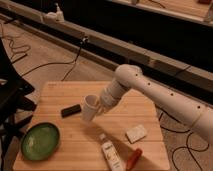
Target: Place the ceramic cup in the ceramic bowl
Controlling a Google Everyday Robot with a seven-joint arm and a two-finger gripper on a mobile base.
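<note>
The white ceramic cup [90,107] hangs tilted a little above the middle of the wooden table [55,90]. My gripper [100,106] is shut on the cup at its right side, at the end of the white arm that reaches in from the right. The green ceramic bowl [40,141] sits at the table's front left corner, empty, well to the left of and below the cup.
A small black block [71,110] lies just left of the cup. A flat white block [135,133] lies at the front right. A white bottle [111,154] and a red object [133,159] lie at the front edge. A dark chair [12,95] stands at the left.
</note>
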